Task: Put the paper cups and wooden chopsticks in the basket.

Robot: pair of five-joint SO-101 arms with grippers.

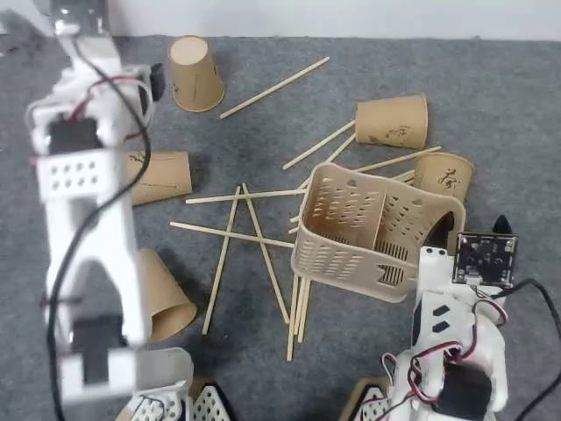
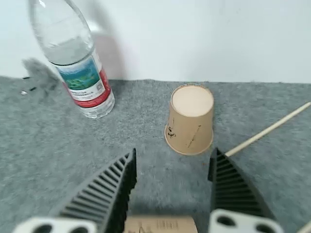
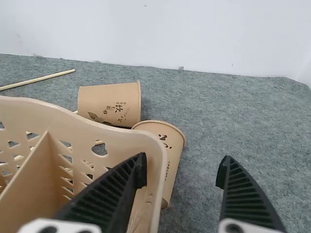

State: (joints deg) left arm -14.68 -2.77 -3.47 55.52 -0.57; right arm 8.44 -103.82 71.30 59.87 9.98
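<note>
Several paper cups lie about the grey mat: one upside down (image 1: 195, 74) (image 2: 190, 119), one on its side (image 1: 159, 176) under my left arm, another (image 1: 162, 296) nearer, and two (image 1: 393, 121) (image 1: 445, 175) beyond the basket (image 1: 351, 230). The basket (image 3: 53, 145) is beige, tilted and empty. Several wooden chopsticks (image 1: 250, 237) lie scattered to the left of it and under it. My left gripper (image 2: 174, 152) hangs open just short of the upside-down cup. My right gripper (image 3: 183, 159) is open astride the basket's right wall, with a cup (image 3: 163, 145) just beyond.
A clear plastic water bottle (image 2: 73, 58) stands at the mat's far edge, left of the upside-down cup. A white wall runs along the back. One chopstick (image 1: 274, 87) lies alone beside that cup. Both arm bases stand at the near edge.
</note>
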